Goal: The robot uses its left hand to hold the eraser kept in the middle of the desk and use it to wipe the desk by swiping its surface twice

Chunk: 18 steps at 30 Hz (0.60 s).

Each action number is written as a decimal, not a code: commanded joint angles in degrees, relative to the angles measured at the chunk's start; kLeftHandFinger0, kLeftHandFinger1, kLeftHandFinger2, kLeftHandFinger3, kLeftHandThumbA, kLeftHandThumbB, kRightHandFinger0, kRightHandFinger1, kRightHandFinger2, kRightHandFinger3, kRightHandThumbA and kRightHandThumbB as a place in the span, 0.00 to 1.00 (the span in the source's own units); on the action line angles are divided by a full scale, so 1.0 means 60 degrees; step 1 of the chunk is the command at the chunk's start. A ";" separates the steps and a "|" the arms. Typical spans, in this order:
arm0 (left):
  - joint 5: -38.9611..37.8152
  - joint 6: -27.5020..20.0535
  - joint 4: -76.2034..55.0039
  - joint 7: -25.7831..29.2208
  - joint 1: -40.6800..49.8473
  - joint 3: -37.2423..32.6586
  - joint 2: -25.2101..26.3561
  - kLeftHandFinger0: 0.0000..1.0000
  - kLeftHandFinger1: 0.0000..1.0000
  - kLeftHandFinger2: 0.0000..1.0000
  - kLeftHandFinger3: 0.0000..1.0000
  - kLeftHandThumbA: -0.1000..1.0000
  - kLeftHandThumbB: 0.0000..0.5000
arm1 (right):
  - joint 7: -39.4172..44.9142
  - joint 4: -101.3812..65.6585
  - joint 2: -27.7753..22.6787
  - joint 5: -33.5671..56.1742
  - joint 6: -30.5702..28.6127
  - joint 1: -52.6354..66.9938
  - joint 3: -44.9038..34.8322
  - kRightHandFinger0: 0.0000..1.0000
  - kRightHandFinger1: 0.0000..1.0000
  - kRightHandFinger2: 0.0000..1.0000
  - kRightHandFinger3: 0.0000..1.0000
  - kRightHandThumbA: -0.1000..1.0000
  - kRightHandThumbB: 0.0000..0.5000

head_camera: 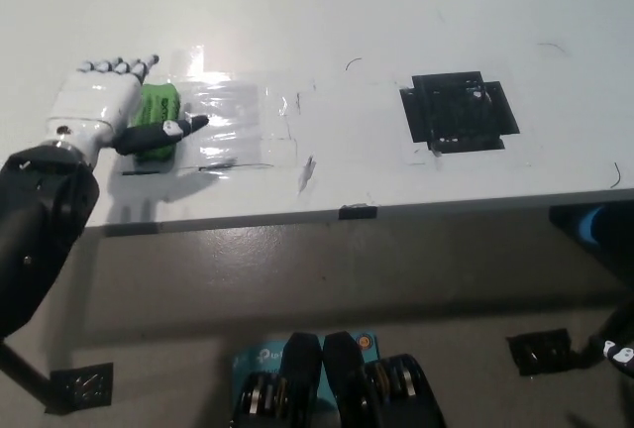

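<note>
A green eraser (157, 109) lies on the white desk (327, 12) at its left part, over a patch of clear tape. My white left hand (102, 101) is held above the desk just left of the eraser, its fingers (119, 68) stretched out straight and away from me. The dark-tipped thumb is above the eraser's near end, pointing right. The hand is open and the eraser sits flat on the desk. My right hand is not in view.
A square of black tape (458, 111) is stuck to the desk at the right. Clear tape (243, 121) with pen marks stretches right of the eraser. The desk's front edge (357, 212) runs across the middle, with floor and a blue box (267, 359) below.
</note>
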 commanded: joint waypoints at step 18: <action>0.0172 -0.0418 0.0083 0.0435 -0.0066 0.0234 -0.0328 1.00 1.00 1.00 1.00 1.00 0.85 | 0.0027 -0.0317 -0.0210 -0.0017 0.0048 -0.0159 0.0055 1.00 1.00 1.00 1.00 1.00 0.29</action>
